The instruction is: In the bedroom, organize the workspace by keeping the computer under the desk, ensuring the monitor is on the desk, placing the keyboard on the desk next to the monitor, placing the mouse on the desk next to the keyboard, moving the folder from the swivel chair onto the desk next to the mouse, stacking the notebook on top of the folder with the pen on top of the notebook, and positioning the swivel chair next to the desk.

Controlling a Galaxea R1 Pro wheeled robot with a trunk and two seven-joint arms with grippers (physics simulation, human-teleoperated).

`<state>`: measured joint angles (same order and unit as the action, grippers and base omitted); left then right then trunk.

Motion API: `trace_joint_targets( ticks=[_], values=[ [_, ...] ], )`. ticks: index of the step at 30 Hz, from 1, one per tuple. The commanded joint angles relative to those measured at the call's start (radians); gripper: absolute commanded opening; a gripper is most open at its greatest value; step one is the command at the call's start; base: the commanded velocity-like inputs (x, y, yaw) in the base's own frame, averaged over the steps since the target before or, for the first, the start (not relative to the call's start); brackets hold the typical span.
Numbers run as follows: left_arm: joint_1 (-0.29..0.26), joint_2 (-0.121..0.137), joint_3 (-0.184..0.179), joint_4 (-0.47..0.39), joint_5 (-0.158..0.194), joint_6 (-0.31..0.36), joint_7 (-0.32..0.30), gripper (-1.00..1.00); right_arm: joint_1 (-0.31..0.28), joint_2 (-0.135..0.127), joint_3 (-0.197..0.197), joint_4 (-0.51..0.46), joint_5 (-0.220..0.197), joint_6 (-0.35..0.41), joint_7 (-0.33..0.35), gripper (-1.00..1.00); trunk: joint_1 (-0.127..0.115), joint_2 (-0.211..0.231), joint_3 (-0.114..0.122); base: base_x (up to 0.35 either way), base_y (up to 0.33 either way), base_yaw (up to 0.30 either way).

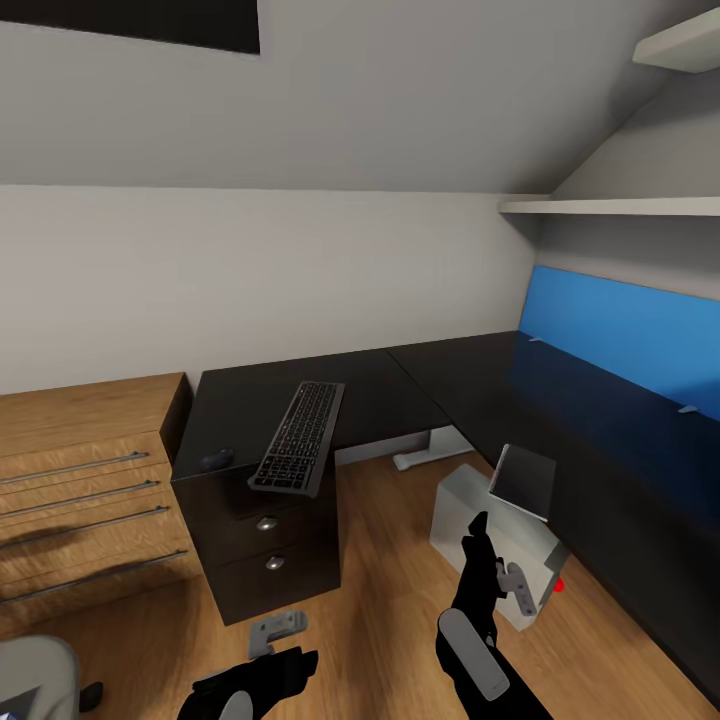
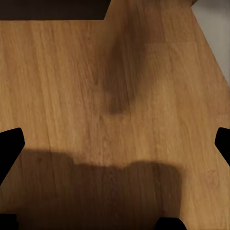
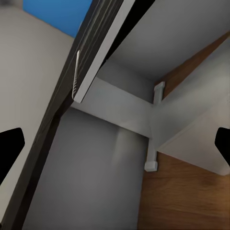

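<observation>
The black L-shaped desk (image 1: 420,385) runs along the back and right walls. A slim black keyboard (image 1: 300,436) lies on its left end, its near end hanging past the edge, with the small black mouse (image 1: 215,460) to its left. Under the desk stands the light grey computer (image 1: 470,520), with the dark grey notebook (image 1: 526,481) jutting out above it from the desk's edge. In the right wrist view the notebook (image 3: 108,45) has a spiral binding along its edge. My right gripper (image 1: 517,588) (image 3: 115,143) is open beside the computer. My left gripper (image 1: 275,629) (image 2: 115,143) hangs open over the floor. The swivel chair (image 1: 35,672) peeks in at bottom left. The monitor is out of view; part of the folder shows on the chair.
A light wooden dresser (image 1: 90,480) stands left of the black drawer unit (image 1: 275,565). The white desk leg (image 1: 430,450) meets the wood floor (image 1: 380,560). A blue wall panel (image 1: 620,330) and white shelves (image 1: 610,206) line the right wall.
</observation>
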<state>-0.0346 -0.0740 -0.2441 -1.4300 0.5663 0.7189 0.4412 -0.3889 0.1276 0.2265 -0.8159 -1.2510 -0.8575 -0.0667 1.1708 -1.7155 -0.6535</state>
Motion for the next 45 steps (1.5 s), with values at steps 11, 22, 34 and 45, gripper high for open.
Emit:
trace_joint_targets(
  ticks=[11,22,34,45],
  values=[
    [-0.001,0.002,-0.001,0.0,0.01,0.001,0.008,1.0,-0.001,-0.001,0.004,0.0,0.001,-0.003,-0.007,1.0,0.0,-0.001,-0.001,0.102,0.0,0.0],
    [-0.001,0.002,-0.001,0.001,0.01,0.002,0.008,1.0,-0.001,-0.002,0.002,-0.001,0.001,-0.002,-0.007,1.0,0.0,-0.001,-0.001,0.097,0.0,0.0],
    [-0.001,0.002,-0.001,0.003,0.008,0.003,0.007,1.0,-0.001,-0.004,0.001,-0.002,0.001,-0.001,-0.007,1.0,0.0,-0.001,-0.001,0.038,0.0,0.0],
    [-0.001,0.0,-0.016,0.003,0.007,0.004,0.007,1.0,-0.001,-0.027,-0.016,-0.005,-0.001,0.032,-0.008,1.0,0.0,-0.001,-0.001,0.006,0.0,0.0]
  ],
)
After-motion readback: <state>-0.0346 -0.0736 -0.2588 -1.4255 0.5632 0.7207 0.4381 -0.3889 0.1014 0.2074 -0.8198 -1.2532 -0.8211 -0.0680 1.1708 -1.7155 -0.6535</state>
